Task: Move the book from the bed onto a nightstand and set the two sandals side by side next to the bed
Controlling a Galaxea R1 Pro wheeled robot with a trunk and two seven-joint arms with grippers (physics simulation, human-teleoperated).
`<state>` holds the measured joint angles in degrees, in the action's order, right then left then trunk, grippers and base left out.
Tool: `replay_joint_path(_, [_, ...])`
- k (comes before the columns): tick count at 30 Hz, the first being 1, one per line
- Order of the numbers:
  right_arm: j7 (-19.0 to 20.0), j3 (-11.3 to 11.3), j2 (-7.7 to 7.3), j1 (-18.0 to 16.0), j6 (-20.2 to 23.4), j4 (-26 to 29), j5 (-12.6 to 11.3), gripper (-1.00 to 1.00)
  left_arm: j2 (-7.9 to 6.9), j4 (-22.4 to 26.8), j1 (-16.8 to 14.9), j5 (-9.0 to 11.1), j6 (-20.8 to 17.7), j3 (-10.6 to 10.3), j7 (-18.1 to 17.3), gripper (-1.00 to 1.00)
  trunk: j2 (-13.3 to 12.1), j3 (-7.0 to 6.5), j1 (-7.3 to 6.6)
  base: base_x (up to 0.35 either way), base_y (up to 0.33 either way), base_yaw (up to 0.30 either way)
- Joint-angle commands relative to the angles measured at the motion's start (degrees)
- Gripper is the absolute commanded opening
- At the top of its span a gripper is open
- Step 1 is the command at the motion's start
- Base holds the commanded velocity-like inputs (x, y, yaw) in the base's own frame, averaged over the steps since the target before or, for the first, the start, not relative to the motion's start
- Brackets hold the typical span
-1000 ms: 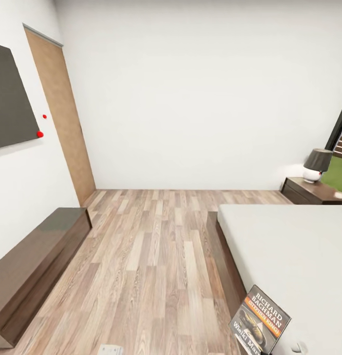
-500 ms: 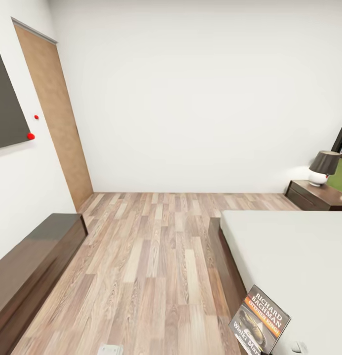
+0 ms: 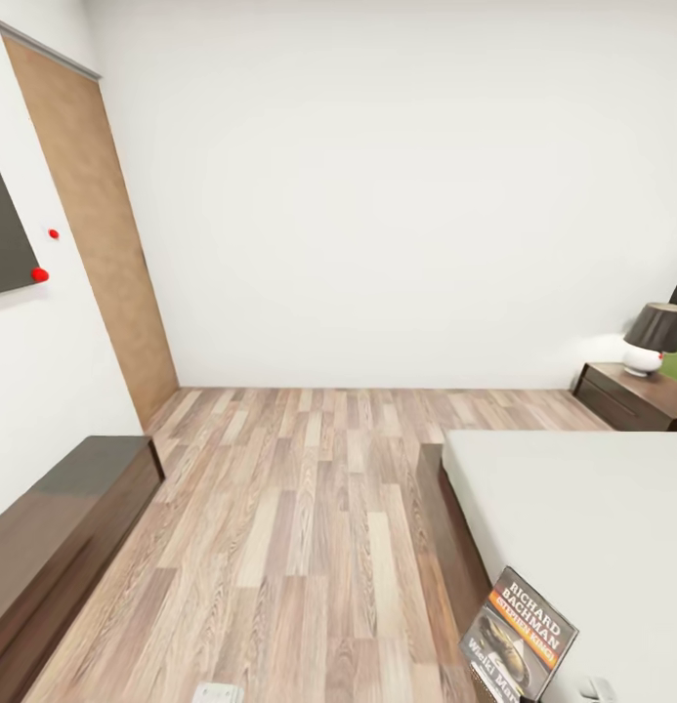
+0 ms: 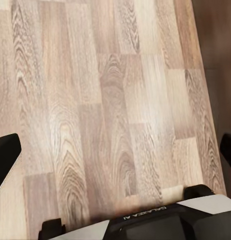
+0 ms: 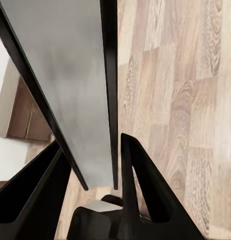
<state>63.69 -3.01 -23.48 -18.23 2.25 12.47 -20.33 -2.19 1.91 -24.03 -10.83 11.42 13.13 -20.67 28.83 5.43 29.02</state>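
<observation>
So right gripper (image 5: pixel 90 165) fingers clamped on book (image 3: pixel 519 647), held upright over near corner of bed (image 3: pixel 582 517). Left gripper (image 4: pixel 115 150) fingers spread wide, empty, above wood floor (image 3: pixel 309 508). Nightstand (image 3: pixel 636 395) with lamp (image 3: pixel 655 337) sits far right by wall.

Glossy wood bench (image 3: pixel 55 527), matt mattress (image 3: pixel 582 508)

Head camera overlooks the floor (image 3: pixel 309 508); both wrist cameras face it closely.

The book (image 3: pixel 519 646) is cut off at the head view's 5 o'clock edge; its lower title partly readable.
</observation>
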Motion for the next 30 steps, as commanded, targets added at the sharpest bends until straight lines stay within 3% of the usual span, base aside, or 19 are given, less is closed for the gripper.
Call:
replay_joint_path(1, [-0.9,-0.3,0.01,-0.1,0.2,0.0,-0.1,-1.00,-0.01,0.0,-0.1,-0.6,0.2,0.5,-0.1,1.00,0.1,0.11,0.06,0.327,0.000,0.000])
replay_joint_path(7, [-2.4,-0.3,0.05,0.0,0.3,0.0,-0.1,-1.00,-0.01,-0.1,-0.1,-0.6,0.2,0.5,-0.2,1.00,0.1,0.11,0.06,0.327,0.000,0.000])
replay_joint_path(18, [-1.8,0.0,0.01,-0.1,1.1,0.2,0.1,-1.00,-0.01,-0.1,-0.1,-0.6,0.2,0.5,-0.2,1.00,0.1,0.11,0.06,0.327,0.000,0.000])
replay_joint_path(20, [-0.1,0.1,0.01,-0.1,1.2,0.2,0.1,-1.00,-0.01,-0.1,-0.1,-0.6,0.2,0.5,-0.2,1.00,0.1,0.11,0.06,0.327,0.000,0.000])
replay_joint_path(23, [5.8,0.1,0.01,-0.1,1.2,0.2,0.2,-1.00,-0.01,-0.1,-0.1,-0.6,0.2,0.5,-0.2,1.00,0.1,0.11,0.06,0.327,0.000,0.000])
replay_joint_path(30, [8.2,0.1,0.01,-0.1,1.1,0.2,0.2,-1.00,-0.01,-0.1,-0.1,-0.7,0.2,0.5,-0.2,1.00,0.1,0.11,0.06,0.327,0.000,0.000])
